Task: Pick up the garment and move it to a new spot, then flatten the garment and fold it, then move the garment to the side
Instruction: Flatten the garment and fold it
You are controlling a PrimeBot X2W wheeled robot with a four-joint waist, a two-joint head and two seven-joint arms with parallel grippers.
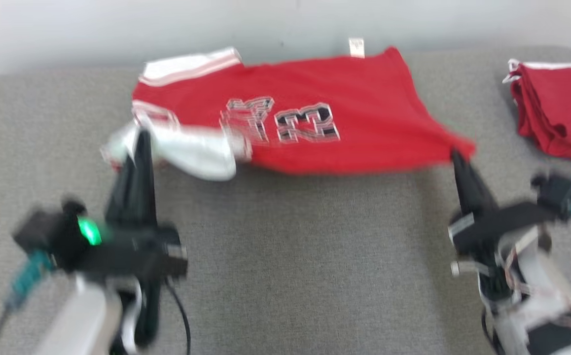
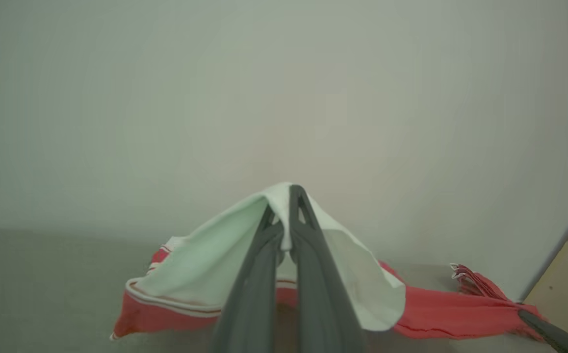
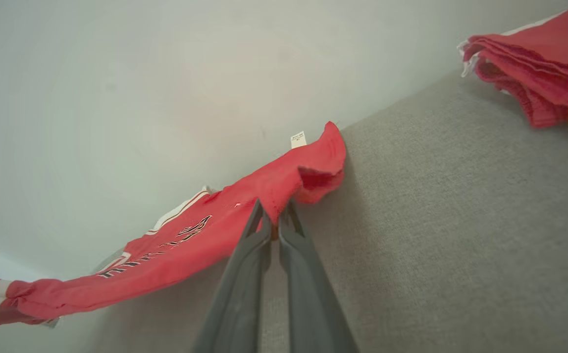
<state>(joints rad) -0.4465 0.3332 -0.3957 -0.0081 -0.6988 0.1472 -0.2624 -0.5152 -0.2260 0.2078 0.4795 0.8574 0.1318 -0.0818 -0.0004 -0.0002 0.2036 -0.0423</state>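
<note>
The garment (image 1: 315, 123) is a red jersey with white trim and black-and-white lettering, stretched across the far part of the grey surface (image 1: 285, 256). My left gripper (image 1: 140, 135) is shut on its white sleeve end at the left; in the left wrist view the white cloth (image 2: 205, 264) drapes over the closed fingers (image 2: 284, 230). My right gripper (image 1: 455, 155) is shut on the red hem corner at the right, seen pinched between the fingers (image 3: 274, 220) in the right wrist view. The near edge of the jersey (image 3: 191, 245) hangs lifted off the surface between the two grips.
A stack of folded red garments (image 1: 559, 113) lies at the far right of the surface, also in the right wrist view as a stack (image 3: 539, 68). A pale wall (image 1: 118, 29) runs directly behind the grey surface. A white tag (image 1: 356, 48) sticks up from the jersey's far edge.
</note>
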